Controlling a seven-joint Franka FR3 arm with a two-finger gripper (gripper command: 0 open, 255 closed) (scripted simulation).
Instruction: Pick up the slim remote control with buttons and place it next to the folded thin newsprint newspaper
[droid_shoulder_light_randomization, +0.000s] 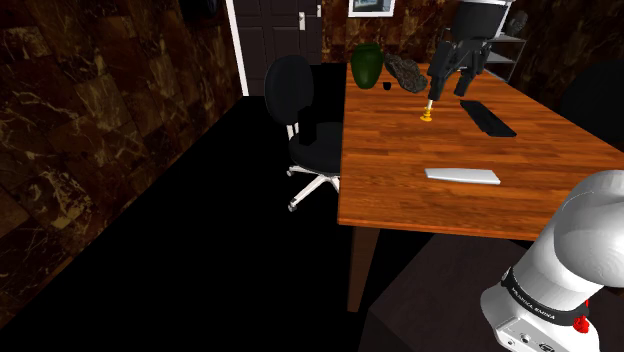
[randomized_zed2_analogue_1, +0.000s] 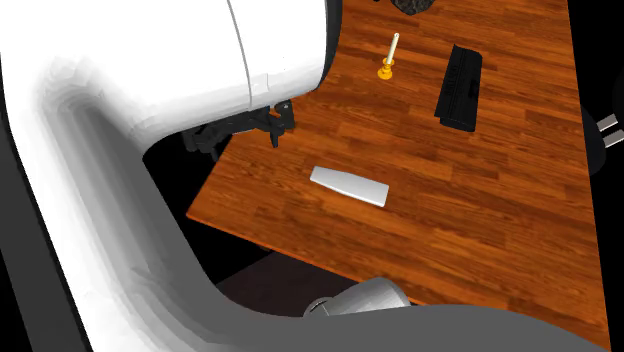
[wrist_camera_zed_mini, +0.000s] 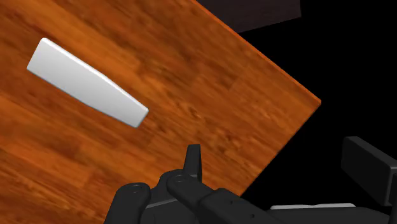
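Tiny lettering on arm band (droid_shoulder_light_randomization: 545, 298), unreadable.

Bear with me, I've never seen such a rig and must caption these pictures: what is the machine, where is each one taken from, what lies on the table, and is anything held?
The machine is a white robot arm that ends in a black two-fingered pincer. One picture looks down from beside the arm's stand. The second looks over the table with the arm looming large in front. The third comes from a camera on the hand itself.

On the wooden table lie a plain white slim slab, a black slab with rows of buttons that is probably a keyboard, and a small yellow candlestick. A green vase and a dark rock-like lump stand at the far end in the shoulder view. A black office chair stands beside the table.

The pincer hangs open above the table and holds nothing.
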